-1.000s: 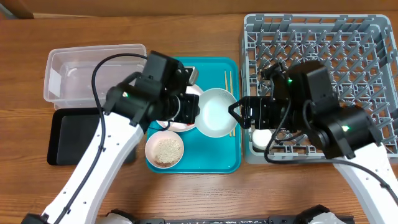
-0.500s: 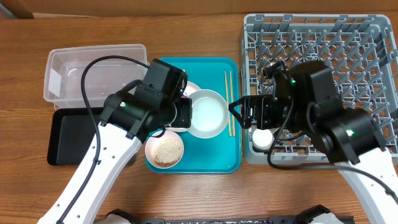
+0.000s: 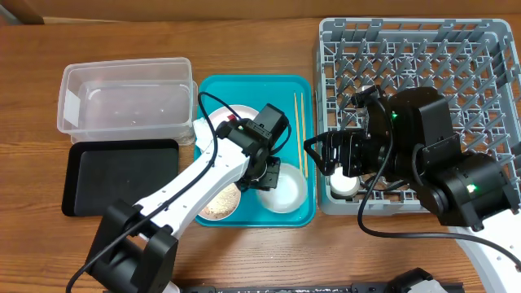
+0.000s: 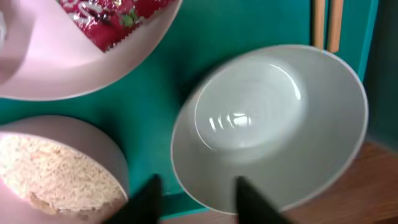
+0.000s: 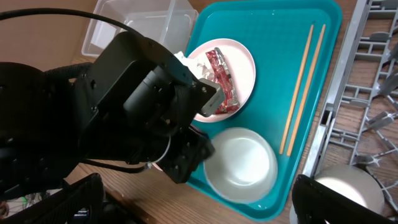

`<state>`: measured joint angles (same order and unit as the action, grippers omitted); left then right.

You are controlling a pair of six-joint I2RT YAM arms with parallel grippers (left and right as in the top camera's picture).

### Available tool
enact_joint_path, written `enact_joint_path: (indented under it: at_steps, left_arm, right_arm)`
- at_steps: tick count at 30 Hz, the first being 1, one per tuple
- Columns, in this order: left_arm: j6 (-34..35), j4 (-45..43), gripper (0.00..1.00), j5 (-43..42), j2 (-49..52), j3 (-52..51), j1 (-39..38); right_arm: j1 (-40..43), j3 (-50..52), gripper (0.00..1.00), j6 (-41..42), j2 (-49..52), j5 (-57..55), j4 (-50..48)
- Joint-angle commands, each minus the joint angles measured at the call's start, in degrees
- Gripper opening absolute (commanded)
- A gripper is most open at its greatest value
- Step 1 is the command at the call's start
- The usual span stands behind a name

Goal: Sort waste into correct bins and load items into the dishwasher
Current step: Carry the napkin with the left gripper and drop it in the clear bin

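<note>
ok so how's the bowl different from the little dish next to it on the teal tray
The bowl is empty, while the small dish holds pale rice-like grains. The bowl is white with a grey tinge; the dish is pinkish. The two look about equally wide, though the dish is partly hidden in every view. Both are round, stand upright and sit side by side on the teal tray.

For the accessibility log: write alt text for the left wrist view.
An empty white bowl sits on a teal tray, its near rim between the open fingers of the left gripper. Upper left, a pink plate holds a red sauce packet; lower left, a dish of pale grains; two wooden chopsticks at top right.
</note>
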<state>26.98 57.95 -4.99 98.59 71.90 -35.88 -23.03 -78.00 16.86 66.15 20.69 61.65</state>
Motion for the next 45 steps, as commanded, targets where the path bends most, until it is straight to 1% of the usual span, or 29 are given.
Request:
enact_joint_path:
  at_steps: [1, 3, 6, 7, 9, 13, 17, 20, 22, 23, 25, 26, 29, 31, 34, 36, 40, 43, 44, 45]
  left_arm:
    - [0.2, 1.9, 0.58, 1.2, -1.2, 1.6, 1.1]
    - [0.2, 3.4, 0.62, 3.9, -2.1, 3.0, 2.6]
    - [0.0, 3.9, 0.74, 5.7, -3.7, 5.4, 6.8]
    - [-0.5, 3.2, 0.75, 5.7, -3.9, 5.5, 8.4]
    - [-1.7, 1.7, 0.77, 6.6, -3.7, 5.4, 11.5]
    - [-1.7, -1.6, 0.78, 10.8, -0.3, 5.0, 16.0]
    - [-1.7, -4.6, 0.82, 10.9, 5.4, 5.0, 17.3]
    - [-1.7, -6.4, 0.81, 10.6, 10.3, 5.0, 17.3]
    - [-1.9, -6.7, 0.72, 10.6, 12.5, 5.0, 17.3]
    - [-2.3, -6.6, 0.64, 10.7, 13.0, 5.0, 17.3]
    - [-2.3, -5.6, 0.31, 10.8, 13.2, 5.6, 17.4]
    - [-2.3, -4.6, 0.04, 10.7, 12.9, 6.4, 17.4]
    - [-2.3, 0.3, 0.04, 10.0, 11.3, 11.3, 17.5]
    - [-3.7, 6.0, 0.04, 9.6, 8.4, 17.6, 17.6]
    - [-4.2, 9.4, 0.04, 12.4, 4.4, 23.6, 18.0]
    - [-4.3, 9.2, 0.04, 16.0, 1.8, 25.5, 18.5]
    - [-3.0, 8.0, 0.04, 26.5, 0.0, 25.6, 20.9]
    - [-2.0, 7.2, 0.04, 29.4, 1.6, 24.8, 24.5]
    - [-2.1, 6.5, 0.18, 29.4, 2.3, 24.4, 25.8]
    - [-2.0, 5.6, 0.58, 29.2, 3.3, 24.2, 27.3]
  right_arm:
    - [-0.1, -0.7, 0.98, -0.4, -0.5, -0.9, 0.0]
    - [-0.1, -0.7, 0.98, -0.4, -0.5, -1.4, 0.0]
    - [-0.1, -0.7, 0.99, -0.4, -0.5, -1.6, 0.2]
    - [-0.1, -0.7, 0.99, -0.4, -0.5, -1.6, 0.3]
    - [-0.1, -0.7, 0.99, -0.4, -0.5, -1.6, 0.4]
    - [-0.1, -0.7, 0.99, -0.4, -0.5, -1.6, 0.4]
    - [-0.1, -0.7, 0.99, -0.4, -0.5, -1.6, 0.5]
    - [-0.1, -0.7, 0.99, -0.4, -0.5, -1.6, 0.9]
    - [-0.1, -0.7, 0.99, -0.4, -0.5, -1.6, 1.3]
    - [-0.1, -0.7, 0.99, -0.4, -0.5, -1.6, 1.5]
    - [-0.1, -0.7, 0.99, -0.4, -0.5, -1.6, 1.9]
    - [-0.1, -0.7, 0.99, -0.4, -0.5, -1.6, 1.9]
    - [-0.1, -0.7, 0.99, -0.4, -0.5, -1.6, 1.7]
    - [-0.1, -0.7, 0.99, -0.4, -0.5, -1.6, 1.7]
    - [-0.1, -0.7, 0.99, -0.4, -0.5, -1.6, 1.9]
    - [-0.1, -0.7, 0.99, -0.4, -0.5, -1.6, 1.9]
    - [-0.1, -0.7, 0.99, -0.4, -0.5, -1.6, 1.9]
    - [-0.1, -0.7, 0.99, -0.4, -0.5, -1.6, 1.9]
    - [-0.1, -0.7, 0.99, -0.4, -0.5, -1.6, 1.9]
    - [-0.1, -0.7, 0.99, -0.4, -0.5, -1.6, 1.9]
